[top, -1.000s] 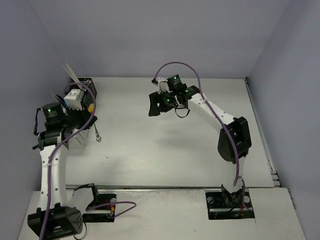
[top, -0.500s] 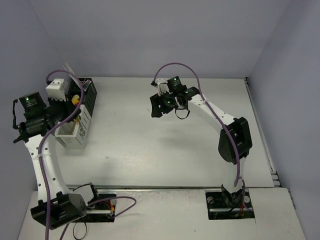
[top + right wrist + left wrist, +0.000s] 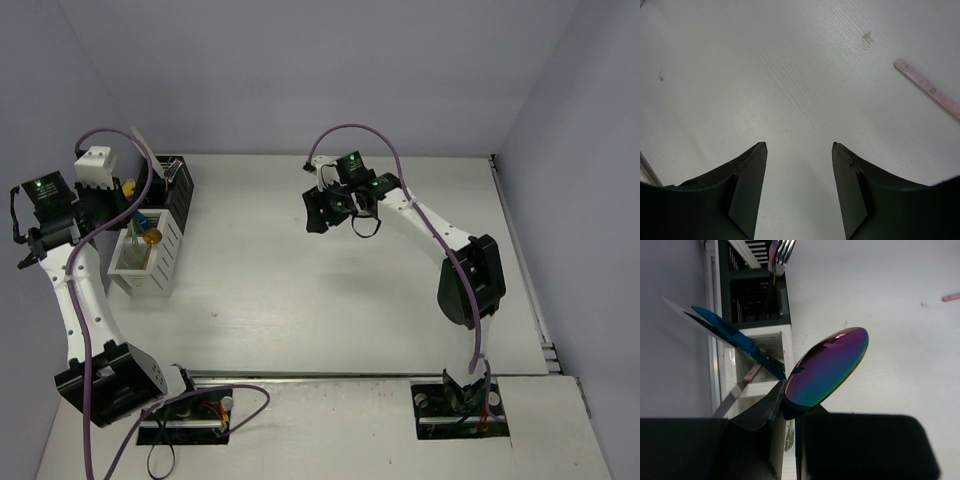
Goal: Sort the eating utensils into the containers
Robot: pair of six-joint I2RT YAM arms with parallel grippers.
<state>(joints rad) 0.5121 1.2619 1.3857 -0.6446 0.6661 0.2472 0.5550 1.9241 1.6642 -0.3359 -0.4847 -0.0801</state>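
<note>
The left gripper (image 3: 790, 412) has its fingers drawn almost together on the neck of an iridescent spoon (image 3: 827, 367), whose bowl juts past the fingertips above the white caddy (image 3: 140, 272) at the table's left edge. That caddy holds a blue-handled piece (image 3: 735, 337), and just behind it stands the black caddy (image 3: 180, 195) with fork tines (image 3: 782, 250) showing. The right gripper (image 3: 799, 145) hangs with its 2 fingers half open over bare table (image 3: 790, 60), a pink handle (image 3: 927, 90) lying flat nearby.
</note>
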